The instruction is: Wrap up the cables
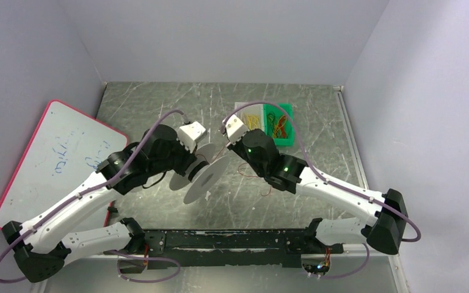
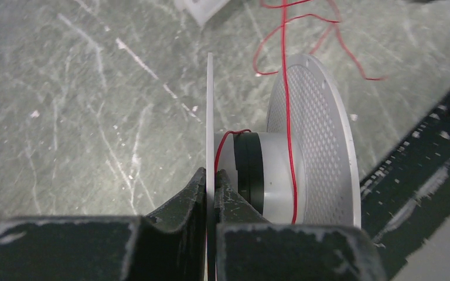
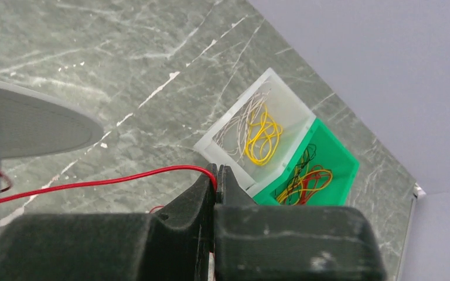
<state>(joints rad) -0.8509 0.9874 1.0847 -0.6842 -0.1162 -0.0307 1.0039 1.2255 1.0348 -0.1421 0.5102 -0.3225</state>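
Note:
My left gripper (image 2: 212, 175) is shut on the thin white flange of a white plastic spool (image 2: 313, 140), holding it on edge above the table. A thin red cable (image 2: 287, 99) runs over the spool's hub and up across its perforated flange. In the top view the spool (image 1: 203, 178) hangs between both arms. My right gripper (image 3: 217, 173) is shut on the same red cable (image 3: 94, 182), which stretches left toward the spool (image 3: 29, 126). The left gripper (image 1: 204, 160) and right gripper (image 1: 233, 143) sit close together, and loose red cable (image 1: 262, 183) trails on the table.
A clear bin (image 3: 281, 114) with yellow and white cables and a green bin (image 3: 334, 158) with red, orange and dark cables stand at the back (image 1: 287, 119). A pink-edged whiteboard (image 1: 55, 159) leans at the left. A black rail (image 1: 232, 239) runs along the near edge.

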